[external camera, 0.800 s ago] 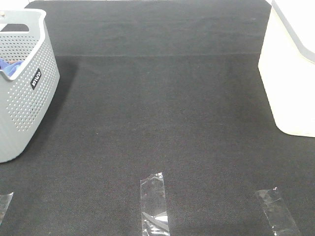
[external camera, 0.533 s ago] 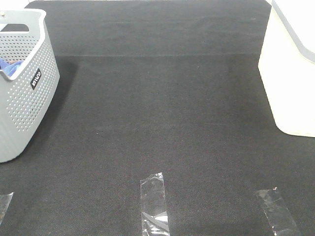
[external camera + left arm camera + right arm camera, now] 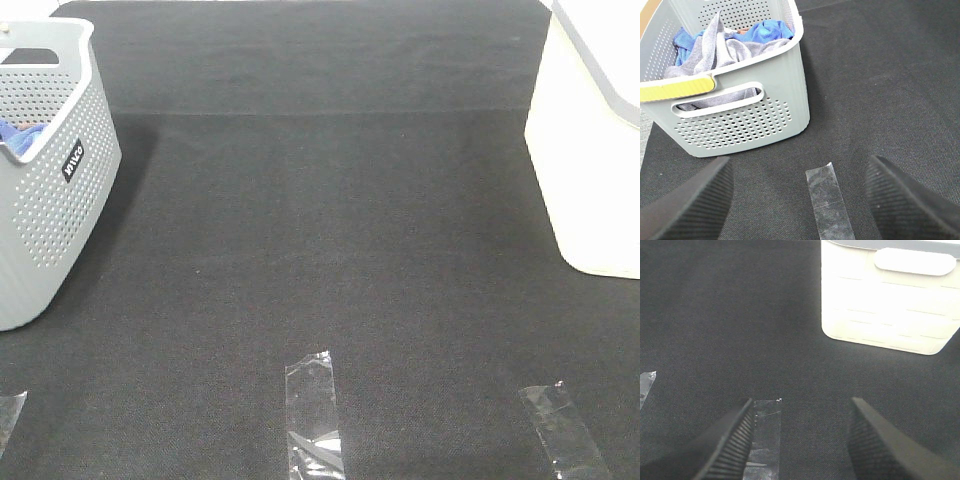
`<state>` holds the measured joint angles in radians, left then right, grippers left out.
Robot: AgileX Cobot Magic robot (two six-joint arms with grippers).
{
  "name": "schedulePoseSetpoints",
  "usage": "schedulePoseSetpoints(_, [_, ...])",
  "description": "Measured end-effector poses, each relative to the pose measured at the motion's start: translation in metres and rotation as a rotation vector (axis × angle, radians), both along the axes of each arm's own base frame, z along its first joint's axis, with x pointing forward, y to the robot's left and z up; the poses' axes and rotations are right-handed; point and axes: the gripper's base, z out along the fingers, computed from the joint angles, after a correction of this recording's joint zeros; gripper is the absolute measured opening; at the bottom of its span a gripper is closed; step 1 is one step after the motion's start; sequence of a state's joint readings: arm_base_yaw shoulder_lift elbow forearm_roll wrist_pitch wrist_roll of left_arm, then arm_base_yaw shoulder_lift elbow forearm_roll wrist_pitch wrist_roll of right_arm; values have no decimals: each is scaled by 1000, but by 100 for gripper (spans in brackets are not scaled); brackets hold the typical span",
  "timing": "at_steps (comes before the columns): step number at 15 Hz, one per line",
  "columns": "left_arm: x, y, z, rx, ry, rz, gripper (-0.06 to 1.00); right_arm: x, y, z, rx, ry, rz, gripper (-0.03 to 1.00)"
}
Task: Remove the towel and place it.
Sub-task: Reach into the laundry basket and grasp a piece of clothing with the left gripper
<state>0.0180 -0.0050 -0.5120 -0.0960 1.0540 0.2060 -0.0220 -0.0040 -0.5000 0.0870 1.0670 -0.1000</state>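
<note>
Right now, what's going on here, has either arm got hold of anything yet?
Nothing is held. The grey-lavender towel lies bunched in the grey perforated basket with a blue cloth. The left gripper hangs open over the black mat in front of the basket. The right gripper, also open and empty, faces the white bin. The towel is not yet removed.

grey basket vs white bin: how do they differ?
Basket is grey with perforated walls; bin is cream-white with solid walls. Basket sits left on the black mat, bin right. Basket holds the towel and a blue cloth; bin's inside is hidden. Both stand upright.
</note>
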Motion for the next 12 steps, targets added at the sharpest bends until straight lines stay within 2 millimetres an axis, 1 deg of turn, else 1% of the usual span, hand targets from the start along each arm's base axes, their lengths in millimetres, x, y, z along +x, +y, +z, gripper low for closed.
schedulePoseSetpoints(12, [0,0,0,0,0,0,71,0,0,0,0,0,0,53])
